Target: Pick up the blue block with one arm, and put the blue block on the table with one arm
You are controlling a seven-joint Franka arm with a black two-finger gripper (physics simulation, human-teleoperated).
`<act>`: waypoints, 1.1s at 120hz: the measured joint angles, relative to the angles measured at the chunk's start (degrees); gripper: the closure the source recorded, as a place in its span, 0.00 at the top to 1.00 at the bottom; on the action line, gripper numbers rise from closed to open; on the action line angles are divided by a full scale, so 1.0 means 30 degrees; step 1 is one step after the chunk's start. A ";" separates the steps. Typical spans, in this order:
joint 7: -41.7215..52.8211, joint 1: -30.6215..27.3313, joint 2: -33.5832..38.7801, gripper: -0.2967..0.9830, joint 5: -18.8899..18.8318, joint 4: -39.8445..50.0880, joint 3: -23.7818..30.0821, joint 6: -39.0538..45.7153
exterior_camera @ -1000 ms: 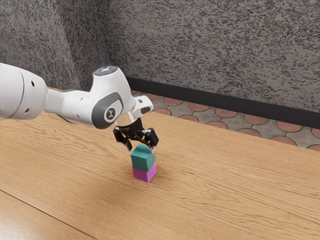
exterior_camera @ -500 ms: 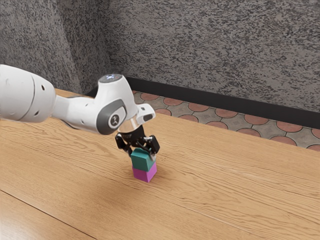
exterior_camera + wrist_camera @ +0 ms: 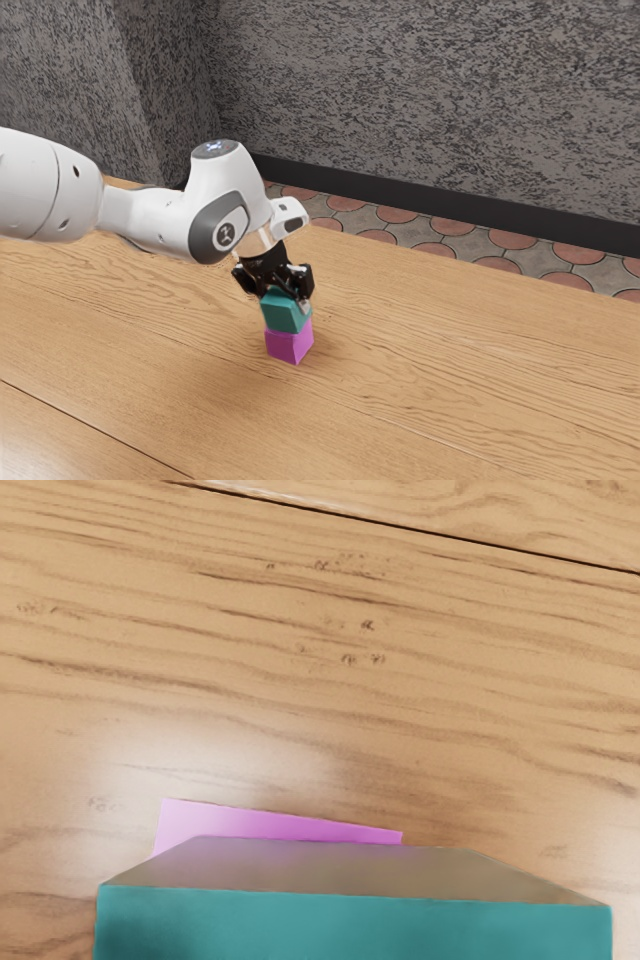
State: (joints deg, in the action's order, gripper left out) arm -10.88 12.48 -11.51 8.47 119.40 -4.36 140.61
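In the exterior view, the gripper is gripping the blue block, its fingers standing a block's width apart, directly over the magenta block, whose sides are showing. In the wrist view, a magenta strip is peeking past the held block.

Table looks like smooth wood, kinda satiny. Teal block and magenta block on it: smooth, pretty matt. Wall behind the table's rough-looking, arm above it's smooth, slightly glossy.
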 joint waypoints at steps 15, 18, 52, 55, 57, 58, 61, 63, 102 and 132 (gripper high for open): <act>-0.0334 -0.2299 0.0392 0.47 -0.0749 -0.0011 -0.0122 -0.0259; -0.0393 -0.2813 0.0292 0.47 -0.0891 -0.0038 -0.0129 -0.0315; -0.0683 -0.4812 -0.3128 0.48 -0.1478 -0.2576 -0.0108 -0.0618; -0.0696 -0.4835 -0.3435 0.48 -0.1470 -0.2847 -0.0106 -0.0627; -0.0703 -0.4861 -0.3593 0.48 -0.1463 -0.2999 -0.0105 -0.0632; -0.0707 -0.4886 -0.3656 0.48 -0.1461 -0.3061 -0.0108 -0.0634; -0.0719 -0.4972 -0.3837 0.48 -0.1458 -0.3210 -0.0110 -0.0641; -0.0726 -0.5017 -0.3938 0.48 -0.1456 -0.3277 -0.0113 -0.0645; -0.0549 -0.5273 -0.4069 0.64 -0.1008 -0.3578 -0.0100 -0.0710; -0.0381 -0.4040 0.5768 0.73 -0.0998 -0.4213 0.0018 -0.5528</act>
State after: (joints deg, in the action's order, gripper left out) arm -12.02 0.36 5.79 5.48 106.76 -4.30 124.03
